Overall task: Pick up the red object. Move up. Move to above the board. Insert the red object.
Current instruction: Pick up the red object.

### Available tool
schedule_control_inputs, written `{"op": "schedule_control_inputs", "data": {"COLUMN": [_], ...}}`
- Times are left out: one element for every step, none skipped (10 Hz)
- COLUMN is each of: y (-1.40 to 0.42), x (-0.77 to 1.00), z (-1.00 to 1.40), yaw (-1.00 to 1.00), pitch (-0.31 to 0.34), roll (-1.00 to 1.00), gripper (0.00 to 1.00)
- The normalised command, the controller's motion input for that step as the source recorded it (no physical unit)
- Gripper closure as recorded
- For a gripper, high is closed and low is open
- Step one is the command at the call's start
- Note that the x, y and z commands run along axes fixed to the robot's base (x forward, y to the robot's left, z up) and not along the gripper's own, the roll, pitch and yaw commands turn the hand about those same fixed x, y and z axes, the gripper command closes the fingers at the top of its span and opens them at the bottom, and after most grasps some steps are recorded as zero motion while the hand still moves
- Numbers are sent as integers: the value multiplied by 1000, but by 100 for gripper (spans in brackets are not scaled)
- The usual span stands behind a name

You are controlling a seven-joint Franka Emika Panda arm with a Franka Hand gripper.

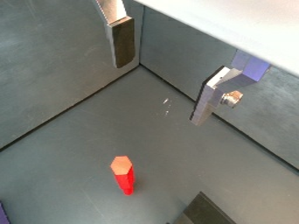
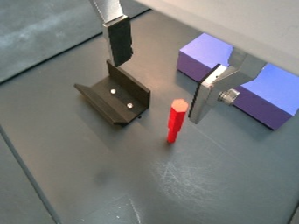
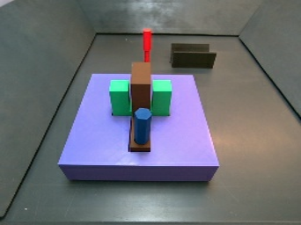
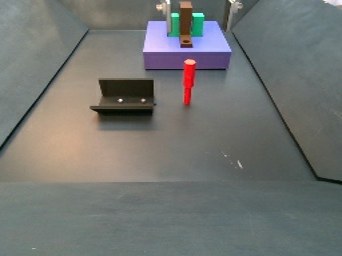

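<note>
The red object (image 2: 176, 121) is a thin red peg standing upright on the dark floor, between the fixture (image 2: 114, 98) and the board (image 2: 208, 56). It also shows in a wrist view (image 1: 122, 175) and in both side views (image 3: 147, 41) (image 4: 189, 82). My gripper (image 2: 163, 70) is open and empty above the floor, its two silver fingers (image 2: 119, 39) wide apart; it also shows in a wrist view (image 1: 163, 74). The peg stands near one finger, apart from it. The lavender board (image 3: 177, 132) bears a brown bar (image 3: 141, 83), green blocks (image 3: 120, 97) and a blue cylinder (image 3: 143, 126).
The dark L-shaped fixture (image 4: 124, 95) stands on the floor left of the peg; it also shows in a side view (image 3: 193, 56). Grey walls enclose the floor on all sides.
</note>
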Motion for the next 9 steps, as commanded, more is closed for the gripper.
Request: {"op": "schedule_control_inputs", "data": {"y": [0,0,0,0,0,0,51,-131,-629], "x": [0,0,0,0,0,0,-6,0,340], "z": [-20,-29,-31,-34,-23,-143,-617,-743,-531], "yaw": [0,0,0,0,0,0,-31,0,0], "pitch": [0,-1,0,-1,0,0,-156,-179,-13], "roll": [0,0,0,0,0,-44,-233,-104,0], "gripper": [0,0,0,0,0,0,0,0,0]}}
